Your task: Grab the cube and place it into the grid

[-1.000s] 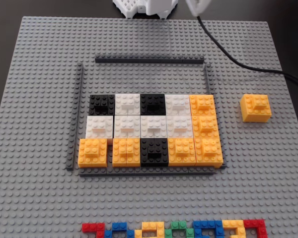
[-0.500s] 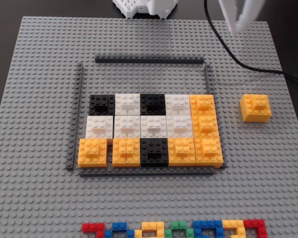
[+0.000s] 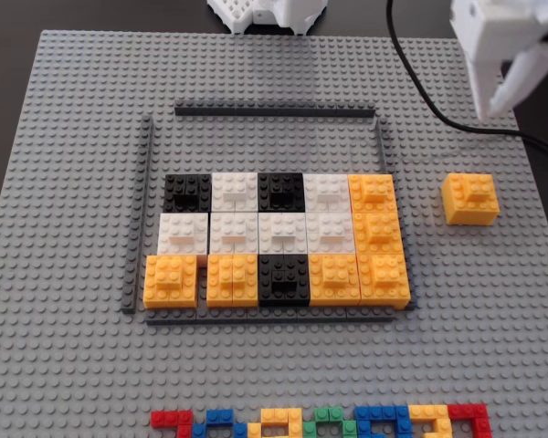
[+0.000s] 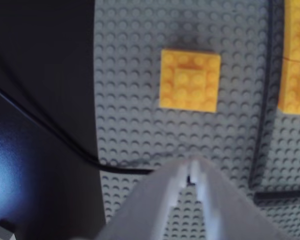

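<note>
Hobby or lab tabletop: grey studded baseplate (image 3: 73, 365) lying on a dark table (image 3: 9, 14), black cable (image 3: 420, 91) trailing across.

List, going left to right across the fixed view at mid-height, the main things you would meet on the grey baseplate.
Left dark strip → block of black, white and orange cubes → right dark strip → lone orange cube.

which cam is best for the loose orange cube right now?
Wrist view: the cube sits large, seen straight down, unobstructed ahead of the gripper. The fixed view shows the cube smaller, but places it right of the grid.
</note>
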Controlling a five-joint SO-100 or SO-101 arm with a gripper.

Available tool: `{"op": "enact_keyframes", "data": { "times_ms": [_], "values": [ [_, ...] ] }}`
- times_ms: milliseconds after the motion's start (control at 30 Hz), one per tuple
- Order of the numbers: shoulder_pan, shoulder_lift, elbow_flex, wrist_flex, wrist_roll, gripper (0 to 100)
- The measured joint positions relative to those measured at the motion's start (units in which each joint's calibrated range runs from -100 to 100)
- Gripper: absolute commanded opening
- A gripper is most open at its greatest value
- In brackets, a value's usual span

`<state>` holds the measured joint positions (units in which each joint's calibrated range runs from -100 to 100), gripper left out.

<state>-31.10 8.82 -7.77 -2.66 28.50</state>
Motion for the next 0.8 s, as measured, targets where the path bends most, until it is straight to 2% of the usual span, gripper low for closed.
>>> {"op": "enact_keyframes", "data": {
  "times_ms": [133, 367, 800],
  "values": [
    [-0.36, 5.17, -5.38, 0.44, -0.05, 6],
    [0.51, 7.55, -6.62, 0.44, 1.47, 17],
    [3.79, 8.99, -5.56, -2.74, 2.1, 17]
  ]
}}
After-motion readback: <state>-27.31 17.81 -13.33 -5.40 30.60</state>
